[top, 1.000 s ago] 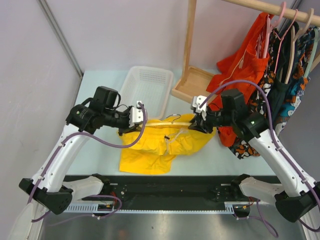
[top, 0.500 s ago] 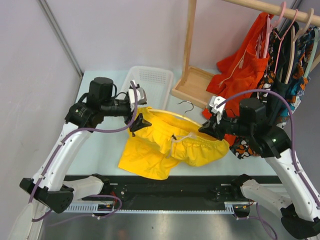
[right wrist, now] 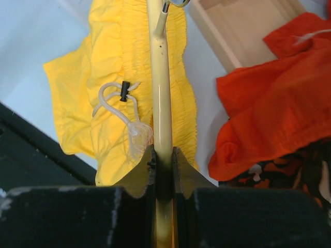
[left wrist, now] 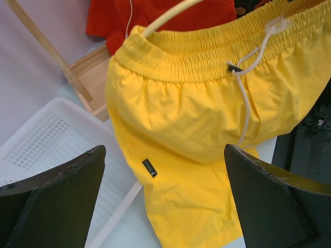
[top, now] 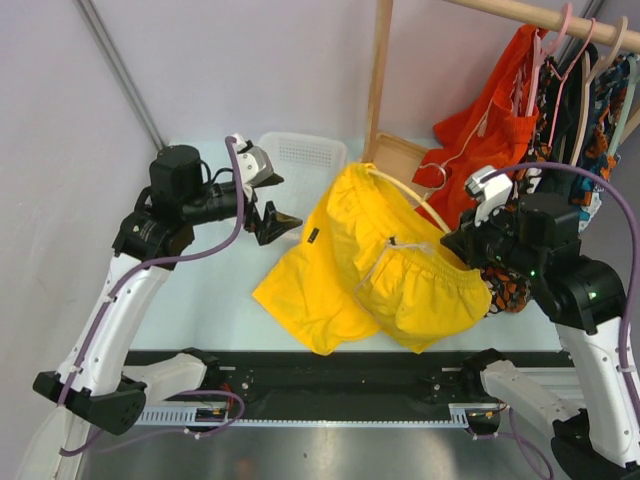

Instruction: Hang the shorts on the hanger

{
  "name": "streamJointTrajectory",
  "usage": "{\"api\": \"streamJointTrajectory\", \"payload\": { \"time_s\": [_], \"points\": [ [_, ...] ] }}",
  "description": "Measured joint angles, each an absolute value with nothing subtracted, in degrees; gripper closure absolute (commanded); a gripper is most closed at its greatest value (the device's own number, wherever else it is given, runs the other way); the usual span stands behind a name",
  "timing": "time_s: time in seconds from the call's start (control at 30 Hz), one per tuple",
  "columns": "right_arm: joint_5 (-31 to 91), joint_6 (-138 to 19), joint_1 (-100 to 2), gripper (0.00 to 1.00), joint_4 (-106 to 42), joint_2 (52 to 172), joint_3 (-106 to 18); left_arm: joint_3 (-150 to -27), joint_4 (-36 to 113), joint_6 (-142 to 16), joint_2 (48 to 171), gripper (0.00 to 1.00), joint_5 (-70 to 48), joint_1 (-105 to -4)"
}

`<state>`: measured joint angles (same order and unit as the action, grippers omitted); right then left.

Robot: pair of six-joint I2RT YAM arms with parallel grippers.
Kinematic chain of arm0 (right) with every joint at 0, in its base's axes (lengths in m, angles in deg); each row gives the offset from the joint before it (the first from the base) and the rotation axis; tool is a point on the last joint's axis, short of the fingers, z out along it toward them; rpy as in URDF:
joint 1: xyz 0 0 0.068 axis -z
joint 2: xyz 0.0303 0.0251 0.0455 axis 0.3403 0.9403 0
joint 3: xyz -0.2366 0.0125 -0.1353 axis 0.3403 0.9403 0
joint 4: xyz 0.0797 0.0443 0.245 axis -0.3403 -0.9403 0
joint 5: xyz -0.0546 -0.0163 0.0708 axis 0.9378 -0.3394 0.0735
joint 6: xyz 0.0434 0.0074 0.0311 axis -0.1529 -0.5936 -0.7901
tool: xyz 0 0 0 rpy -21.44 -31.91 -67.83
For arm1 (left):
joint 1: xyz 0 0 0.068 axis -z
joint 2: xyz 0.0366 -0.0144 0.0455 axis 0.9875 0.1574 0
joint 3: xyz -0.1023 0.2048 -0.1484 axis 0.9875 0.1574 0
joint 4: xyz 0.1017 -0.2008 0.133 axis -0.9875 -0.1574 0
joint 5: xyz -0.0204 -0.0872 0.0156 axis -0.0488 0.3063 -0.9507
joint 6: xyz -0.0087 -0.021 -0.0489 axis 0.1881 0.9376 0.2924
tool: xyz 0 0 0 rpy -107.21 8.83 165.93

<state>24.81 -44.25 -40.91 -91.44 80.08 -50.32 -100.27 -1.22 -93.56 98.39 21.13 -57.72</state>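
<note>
The yellow shorts (top: 370, 265) hang by their waistband from the cream hanger (top: 410, 198), raised above the table, legs drooping toward the front. My right gripper (top: 458, 243) is shut on one end of the hanger (right wrist: 161, 103); its fingers pinch the thin bar, with the shorts (right wrist: 111, 103) and white drawstring just left of it. My left gripper (top: 268, 203) stands open to the left of the shorts, apart from them. In the left wrist view the shorts (left wrist: 196, 119) lie beyond my wide-open left gripper (left wrist: 165, 201), and the hanger (left wrist: 165, 18) pokes out of the waistband.
A white basket (top: 300, 160) sits at the back of the table behind the shorts. A wooden rack post (top: 377, 70) rises from its base (left wrist: 93, 77). An orange garment (top: 490, 130) and dark patterned clothes (top: 575, 150) hang on the rail at right, close behind my right arm.
My left gripper has opened, let go of the shorts and moved up. My right gripper has lifted the hanger and shorts up and to the right.
</note>
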Motion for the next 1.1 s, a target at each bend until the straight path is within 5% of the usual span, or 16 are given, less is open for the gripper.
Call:
{"api": "streamJointTrajectory", "payload": {
  "time_s": [0.43,0.77,1.1],
  "points": [
    [39.67,-51.74,-34.2,1.0,-93.61,95.73,-75.04,-98.98,-1.28,-93.6,96.12,0.0,21.18,-57.72],
    [39.43,-59.02,-25.5,1.0,-92.45,112.06,-95.39,-96.31,-0.83,-93.58,94.59,0.0,21.16,-57.72],
    [37.99,-62.59,-23.84,1.0,-84.45,119.29,-98.96,-91.77,0.97,-93.58,91.83,0.0,21.18,-57.72]
  ]
}}
